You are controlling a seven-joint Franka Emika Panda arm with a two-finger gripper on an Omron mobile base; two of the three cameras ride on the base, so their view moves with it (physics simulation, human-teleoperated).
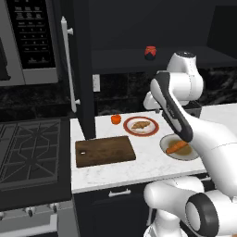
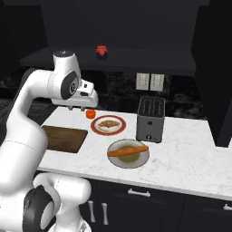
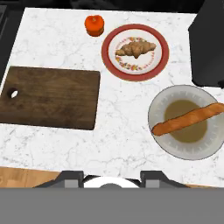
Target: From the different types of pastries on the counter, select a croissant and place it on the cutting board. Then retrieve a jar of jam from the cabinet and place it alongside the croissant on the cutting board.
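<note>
The croissant (image 3: 135, 47) (image 1: 140, 124) (image 2: 107, 123) lies on a red-rimmed plate (image 3: 109, 57) on the white marble counter (image 3: 57, 48). The other pastry, a long orange stick (image 3: 188, 119) (image 2: 128, 150), rests across a grey bowl. To the left, the dark cutting board (image 3: 48, 96) (image 1: 105, 150) (image 2: 63, 138) lies bare. The jar of jam (image 1: 150, 52) (image 2: 102, 52) stands on the shelf of the open cabinet (image 1: 85, 69). My gripper (image 3: 111, 175) (image 2: 74, 108) hangs high above the counter pointing down, open and holding nothing.
A plain orange round object (image 3: 94, 25) (image 1: 115, 119) sits behind the board, left of the plate. A dark toaster (image 2: 151, 118) stands right of the plate. The cabinet door with its white handle (image 1: 69, 69) swings out at the counter's left end, beside the stove (image 1: 28, 152).
</note>
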